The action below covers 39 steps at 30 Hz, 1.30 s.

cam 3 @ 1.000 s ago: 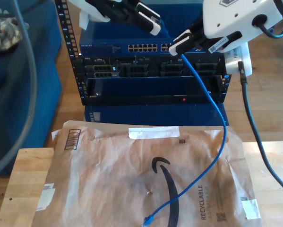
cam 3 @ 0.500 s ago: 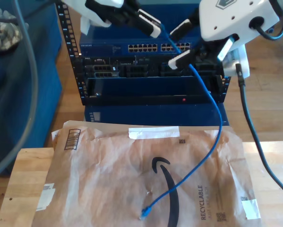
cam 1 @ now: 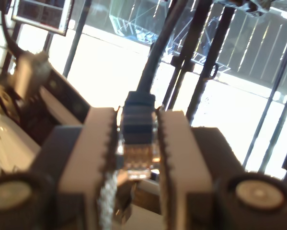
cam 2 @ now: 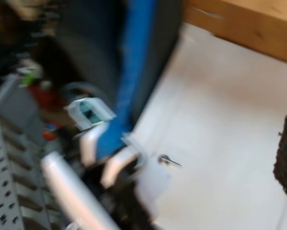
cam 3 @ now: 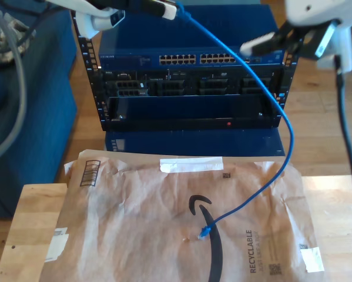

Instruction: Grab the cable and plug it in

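Creased brown paper mailer (cam 3: 164, 217) (matt)

first gripper (cam 1: 137, 158): pale grey jaws, toothed inner faces; dark housing behind, a round grey knob either side.
second gripper (cam 3: 268, 41): white-tipped black jaws.
arm shell (cam 3: 322, 10): glossy white.
arm cable (cam 3: 347, 141): dark grey, hanging.

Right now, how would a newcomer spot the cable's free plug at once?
Find the brown paper mailer on the wooden table in the exterior view. The blue cable drops onto it from above. Its free plug lies beside the black printed arrow, the one bright-blue thing there.
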Tool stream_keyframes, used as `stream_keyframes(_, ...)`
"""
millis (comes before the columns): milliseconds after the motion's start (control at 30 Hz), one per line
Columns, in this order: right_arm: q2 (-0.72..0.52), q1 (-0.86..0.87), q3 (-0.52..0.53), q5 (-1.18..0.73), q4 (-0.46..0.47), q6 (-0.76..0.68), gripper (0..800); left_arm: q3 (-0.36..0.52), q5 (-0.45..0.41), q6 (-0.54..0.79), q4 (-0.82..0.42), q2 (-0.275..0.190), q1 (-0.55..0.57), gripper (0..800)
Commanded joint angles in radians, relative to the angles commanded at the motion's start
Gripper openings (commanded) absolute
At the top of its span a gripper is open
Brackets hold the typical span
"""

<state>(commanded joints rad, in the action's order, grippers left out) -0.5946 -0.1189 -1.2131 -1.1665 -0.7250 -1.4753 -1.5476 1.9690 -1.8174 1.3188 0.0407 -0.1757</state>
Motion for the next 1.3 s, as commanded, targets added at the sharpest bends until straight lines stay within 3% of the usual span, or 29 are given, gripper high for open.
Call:
stream_keyframes(133, -0.003, -0.091, 0.005, 0.009, 0.0, 0.049, 799, 0.064, 0.054, -0.021, 0.051, 0.029, -0.003, 6)
stream_keyframes(200, -0.005, -0.14, 0.028, 0.063, 0.0, 0.051, 799, 0.064, 0.094, -0.021, 0.087, 0.057, -0.003, 7)
stream_keyframes(333, -0.003, -0.229, 0.074, 0.218, 0.006, 0.071, 798, 0.066, 0.12, -0.02, 0.104, 0.061, -0.003, 7)
stream_keyframes(533, -0.003, -0.238, 0.08, 0.295, 0.006, 0.167, 798, 0.066, 0.193, -0.021, 0.193, 0.101, -0.017, 8)
stream_keyframes(833, -0.078, -0.341, 0.255, 0.517, 0.006, 0.247, 797, 0.069, 0.255, -0.025, 0.293, 0.16, -0.044, 20)
stream_keyframes(1033, -0.08, -0.408, 0.301, 0.644, 0.014, 0.253, 791, 0.086, 0.275, -0.026, 0.295, 0.161, -0.044, 18)
stream_keyframes(1300, -0.075, -0.416, 0.316, 0.666, 0.031, 0.25, 665, 0.103, 0.293, -0.028, 0.293, 0.16, -0.044, 18)
